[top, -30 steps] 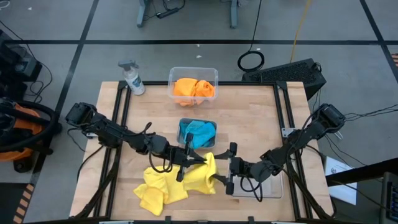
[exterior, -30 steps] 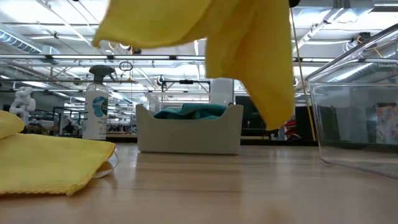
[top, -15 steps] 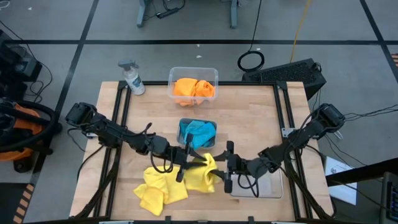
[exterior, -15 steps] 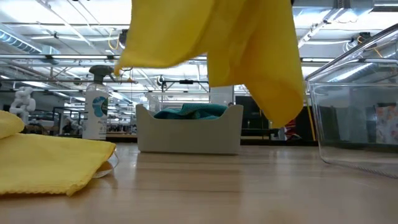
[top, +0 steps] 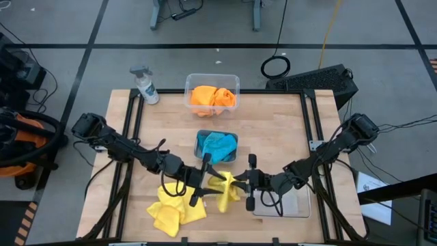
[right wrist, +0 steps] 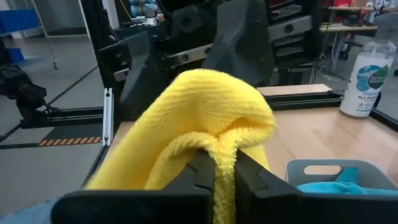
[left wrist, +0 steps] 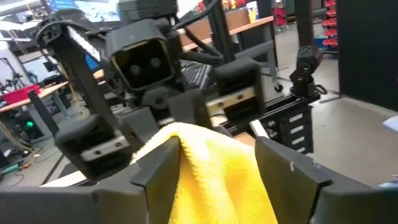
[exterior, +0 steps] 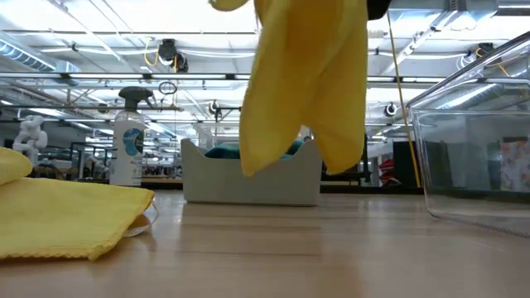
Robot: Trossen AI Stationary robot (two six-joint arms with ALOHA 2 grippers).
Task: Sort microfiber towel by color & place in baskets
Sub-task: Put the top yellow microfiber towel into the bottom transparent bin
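Wooden table [top: 273, 130] (workshop behind): the right gripper's jaws clench a yellow towel [top: 224, 190].

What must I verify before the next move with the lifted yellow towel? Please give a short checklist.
1. Right gripper holds the lifted yellow towel: ok, shut on a fold.
2. Left gripper has let go: ok, its fingers have opened.
3. Towel off the table: ok, it hangs free in the low view.
4. Empty basket ready beside the right arm: ok, nothing inside.
5. Second yellow towel stays clear: ok, it lies flat on the left.
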